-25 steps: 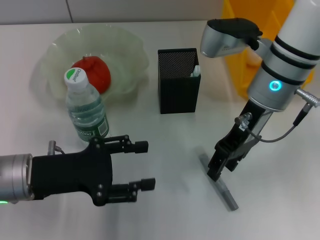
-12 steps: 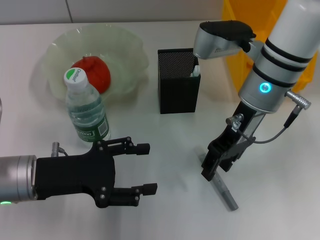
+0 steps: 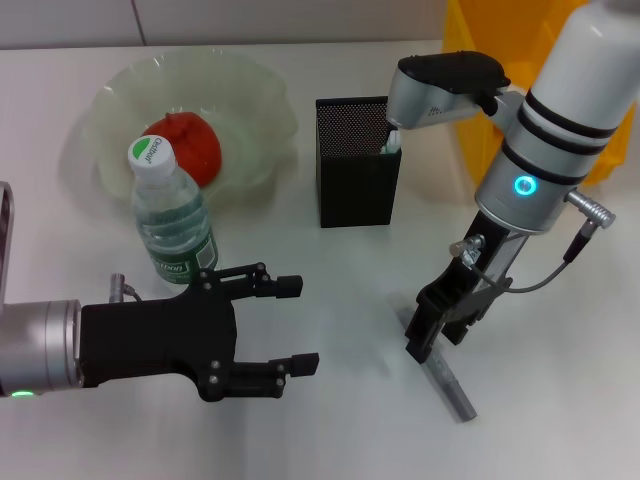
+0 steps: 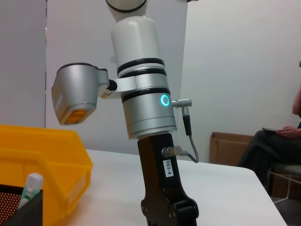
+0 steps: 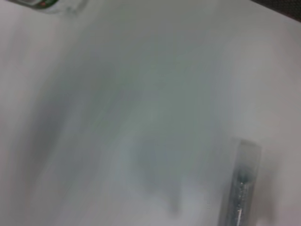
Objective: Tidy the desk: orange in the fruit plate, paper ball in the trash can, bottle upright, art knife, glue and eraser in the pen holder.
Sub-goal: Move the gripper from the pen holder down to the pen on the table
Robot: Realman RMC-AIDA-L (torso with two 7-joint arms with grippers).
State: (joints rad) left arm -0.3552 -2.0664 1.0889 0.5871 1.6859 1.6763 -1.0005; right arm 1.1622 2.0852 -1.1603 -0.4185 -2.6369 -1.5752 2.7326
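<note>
The orange [image 3: 185, 147] lies in the pale-green fruit plate [image 3: 255, 85] at the back left. The bottle [image 3: 172, 222] stands upright in front of the plate. The black mesh pen holder [image 3: 356, 170] stands mid-table with the glue [image 3: 392, 140] sticking out of it; the glue's white tip also shows in the left wrist view [image 4: 31, 182]. The grey art knife [image 3: 445, 380] lies flat on the table and shows in the right wrist view [image 5: 241, 188]. My right gripper [image 3: 432, 338] is open, low over the knife's far end. My left gripper [image 3: 292, 325] is open and empty, in front of the bottle. The eraser and paper ball are out of view.
The yellow trash can [image 3: 468, 40] stands at the back right, behind my right arm, and shows in the left wrist view [image 4: 51, 162]. Bare white table lies between the two grippers.
My right gripper has shifted a little left and lower along the art knife. My left gripper has crept slightly to the right. Nothing was taken hold of.
</note>
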